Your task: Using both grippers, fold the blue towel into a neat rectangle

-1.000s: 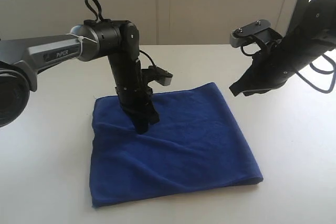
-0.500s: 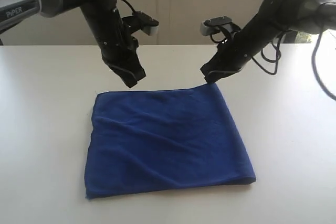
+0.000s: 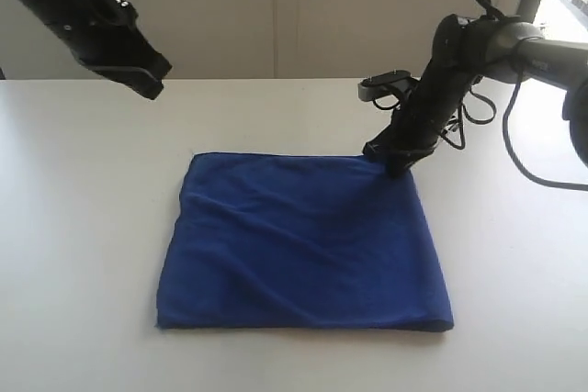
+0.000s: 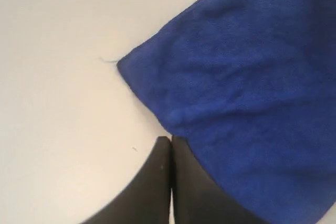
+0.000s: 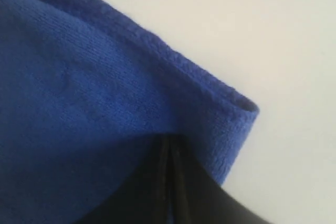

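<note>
Your blue towel (image 3: pixel 303 245) lies flat and wrinkly. Your right fingers (image 5: pixel 147 195), closed and empty, touch its corner. Your left fingers (image 4: pixel 152 182), closed and empty, hang well apart.

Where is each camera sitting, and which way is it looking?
Exterior view: off the arms, above the table's near side, looking down across the blue towel; shows both arms, left gripper raised, right gripper at a far corner.
Left wrist view: on the left wrist, looking past shut black fingers at a towel corner and bare table.
Right wrist view: on the right wrist, close above a towel corner, shut fingers showing.
Shared: all see the towel.
</note>
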You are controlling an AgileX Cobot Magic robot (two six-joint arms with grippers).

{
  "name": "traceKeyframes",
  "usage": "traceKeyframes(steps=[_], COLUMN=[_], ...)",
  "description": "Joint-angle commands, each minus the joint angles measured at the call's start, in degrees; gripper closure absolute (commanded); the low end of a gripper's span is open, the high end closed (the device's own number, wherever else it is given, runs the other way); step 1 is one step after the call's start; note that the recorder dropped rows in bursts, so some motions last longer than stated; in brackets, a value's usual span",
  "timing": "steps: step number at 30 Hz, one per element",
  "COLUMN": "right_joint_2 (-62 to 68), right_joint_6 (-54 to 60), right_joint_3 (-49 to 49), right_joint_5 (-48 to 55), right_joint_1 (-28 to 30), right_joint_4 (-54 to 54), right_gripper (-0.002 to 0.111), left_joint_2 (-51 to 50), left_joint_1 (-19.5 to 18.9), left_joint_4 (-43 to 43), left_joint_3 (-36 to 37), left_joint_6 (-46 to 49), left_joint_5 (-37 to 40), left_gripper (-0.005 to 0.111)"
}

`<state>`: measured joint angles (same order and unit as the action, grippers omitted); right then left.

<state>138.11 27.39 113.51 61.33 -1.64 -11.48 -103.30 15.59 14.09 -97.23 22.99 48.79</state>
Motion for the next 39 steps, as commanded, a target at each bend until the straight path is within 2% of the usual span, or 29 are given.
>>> traceKeyframes(steps=[1,4,9,14,21,25,29,34,39], right_joint_2=[-0.12,-3.09,-8.17,-12.34,-19.72,-27.44,-34.97,-35.84,-29.25], right_joint_6=[-2.02,-4.0,-5.6,-6.7,-8.1,-8.19,-4.4,11.37,13.39], right_joint_3=[-0.4,-3.93,-11.01,-19.73,-34.54,-38.91,-39.47,-39.59,-39.34], right_joint_5=[7.2,7.87,7.07,6.05,1.02,-2.37,-4.89,-7.91,-14.52], right_joint_1=[0.63,0.63,0.98,0.98,0.56,-0.91,-4.23,-11.24,-20.69], right_joint_4=[5.95,9.93,12.21,12.91,13.0,13.0,8.19,-9.06,-9.16], right_gripper=[0.108,0.108,0.108,0.108,0.108,0.108,0.108,0.108,0.108], left_joint_2=[10.69,19.57,27.61,31.58,34.62,34.66,34.66,34.66,34.66], left_joint_1=[-2.13,-2.41,-3.28,-5.23,-5.24,-5.24,-5.24,-5.24,-5.24], left_joint_4=[2.18,1.68,1.13,1.79,2.62,4.41,4.81,5.38,5.38], left_joint_3=[12.93,23.49,31.01,34.91,39.0,39.53,39.52,39.52,39.52], left_joint_6=[1.46,1.83,1.83,1.83,1.83,1.83,1.83,1.83,1.34], left_joint_5=[-7.28,-15.65,-21.24,-22.08,-24.44,-25.1,-25.11,-24.17,-21.2], left_gripper=[0.107,0.107,0.107,0.107,0.107,0.107,0.107,0.107,0.107])
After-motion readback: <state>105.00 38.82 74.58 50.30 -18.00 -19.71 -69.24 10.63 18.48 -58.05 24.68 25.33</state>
